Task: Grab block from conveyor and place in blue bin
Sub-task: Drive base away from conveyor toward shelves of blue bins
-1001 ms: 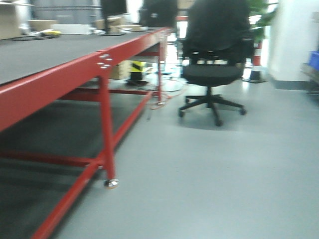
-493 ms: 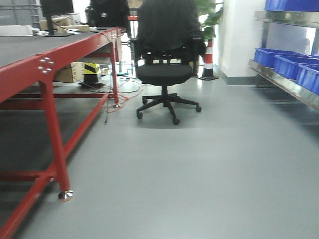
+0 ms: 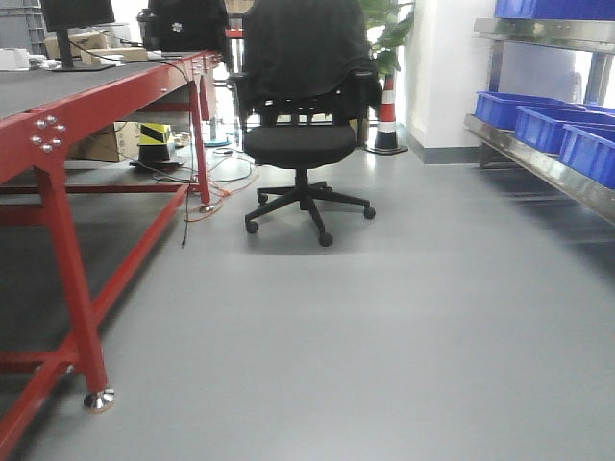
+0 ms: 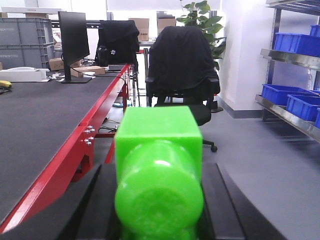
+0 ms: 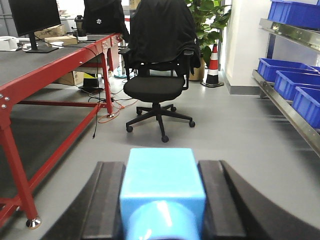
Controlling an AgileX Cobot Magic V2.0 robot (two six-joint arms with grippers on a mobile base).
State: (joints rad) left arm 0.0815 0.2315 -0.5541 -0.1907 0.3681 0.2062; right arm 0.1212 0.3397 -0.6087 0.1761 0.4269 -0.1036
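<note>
The left end effector [image 4: 159, 171] clamps a green block [image 4: 159, 135], the right end effector [image 5: 161, 169] clamps a blue block [image 5: 162, 187].

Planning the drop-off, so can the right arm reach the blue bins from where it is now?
Probably not yet. The right gripper holds a blue block, but the bins sit on a shelf well off across open floor; nothing blocks the way.

Conveyor [image 3: 58, 84] left; chair [image 3: 300, 144] ahead; blue bins [image 3: 538, 123] right.
</note>
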